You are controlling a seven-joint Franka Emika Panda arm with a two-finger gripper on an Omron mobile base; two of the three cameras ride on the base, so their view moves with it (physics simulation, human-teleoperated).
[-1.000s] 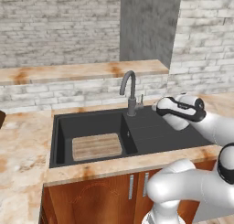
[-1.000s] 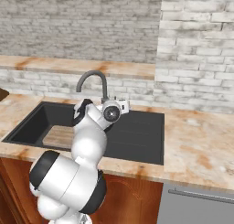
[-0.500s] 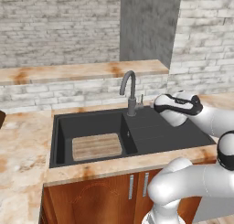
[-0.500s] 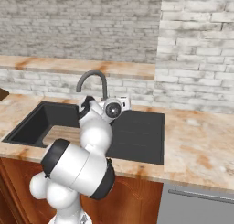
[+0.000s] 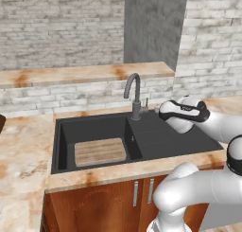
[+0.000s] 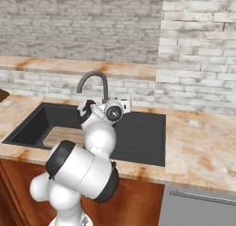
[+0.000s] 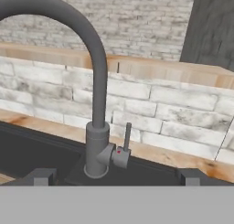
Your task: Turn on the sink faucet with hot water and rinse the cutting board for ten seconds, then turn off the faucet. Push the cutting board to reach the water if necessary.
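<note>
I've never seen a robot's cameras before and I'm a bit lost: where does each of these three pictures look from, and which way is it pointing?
Left base view: behind the arm on its left, looking forward and down at the sink, cutting board and sink faucet; white arm rises lower right.
Right base view: behind on its right, same sink; the arm rises lower left, covering part of the basin.
Hand view: on the hand, facing the faucet's lever handle and brick wall; gripper at bottom.
Both base views share sink, faucet and counter.

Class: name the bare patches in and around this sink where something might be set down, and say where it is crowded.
Free: the shallow section of the sink right of the divider; counter right of the sink. Crowded: the deep basin holds the cutting board; the pincer hovers by the sink faucet.
</note>
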